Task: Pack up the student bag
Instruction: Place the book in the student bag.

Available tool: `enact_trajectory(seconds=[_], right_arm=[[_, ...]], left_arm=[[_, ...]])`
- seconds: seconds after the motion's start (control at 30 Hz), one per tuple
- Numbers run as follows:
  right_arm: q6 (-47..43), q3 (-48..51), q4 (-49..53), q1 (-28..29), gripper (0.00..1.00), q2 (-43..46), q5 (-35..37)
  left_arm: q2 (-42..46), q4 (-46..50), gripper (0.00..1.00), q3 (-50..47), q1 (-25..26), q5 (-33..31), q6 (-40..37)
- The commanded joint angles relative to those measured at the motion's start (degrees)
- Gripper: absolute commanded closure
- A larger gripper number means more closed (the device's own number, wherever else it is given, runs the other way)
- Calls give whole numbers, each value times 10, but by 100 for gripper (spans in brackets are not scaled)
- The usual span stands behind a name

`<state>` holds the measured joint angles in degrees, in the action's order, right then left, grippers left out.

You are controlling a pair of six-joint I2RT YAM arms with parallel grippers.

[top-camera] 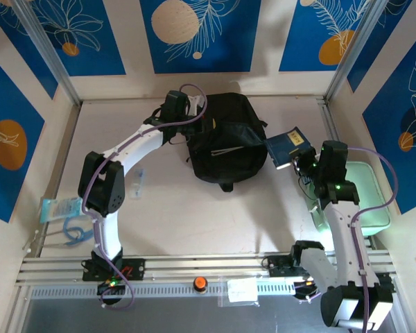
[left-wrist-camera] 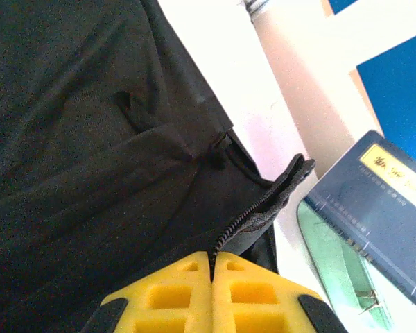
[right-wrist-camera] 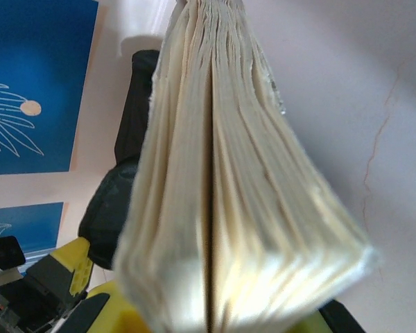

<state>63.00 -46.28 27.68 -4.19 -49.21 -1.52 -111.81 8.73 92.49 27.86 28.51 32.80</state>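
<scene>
Left gripper [left-wrist-camera: 211, 262] is closed: its yellow fingers press flat together, and the zip edge of the bag [top-camera: 222, 156] runs straight into the seam between them, so it pinches that edge. From above, this gripper sits at the bag's far left corner, among the straps.

The bag lies on the table [top-camera: 194, 215] in the middle of its far half, well apart from both arm bases. It is black, soft and slumped, its cloth thrown into broad folds and creases. Tangled straps spill from its far left side and a small tab sticks out of its near edge. On its top face there are a few thin pale lines. Its right side stands open along the zip, with a stiff lip of fabric lifted toward the right. Close up, the zip teeth are fine and dark, and the cloth has a dull, tight weave.

Right gripper [top-camera: 301, 161] is clamped on a book [top-camera: 286, 144] with a dark blue cover, held just to the right of the bag's open side. From the wrist, the book's cream page edges fan out between the fingers. A mint case [top-camera: 369, 184] lies farther right of the bag, partly under the right arm.
</scene>
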Motion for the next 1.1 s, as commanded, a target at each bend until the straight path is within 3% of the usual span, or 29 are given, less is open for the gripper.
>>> enact_trajectory(seconds=[0.0, 0.37, 0.5, 1.07], right_arm=[[33, 20, -31, 39, 100, -9, -9], [129, 70, -234, 167, 100, -67, -8], [146, 74, -284, 182, 100, -87, -8], [158, 20, -330, 206, 100, -280, -2]], left_arm=[[24, -46, 100, 14, 1, 18, 7], [82, -150, 100, -19, 35, 60, -17], [93, -174, 100, -28, 38, 75, -11], [106, -204, 100, -66, 40, 87, 3]])
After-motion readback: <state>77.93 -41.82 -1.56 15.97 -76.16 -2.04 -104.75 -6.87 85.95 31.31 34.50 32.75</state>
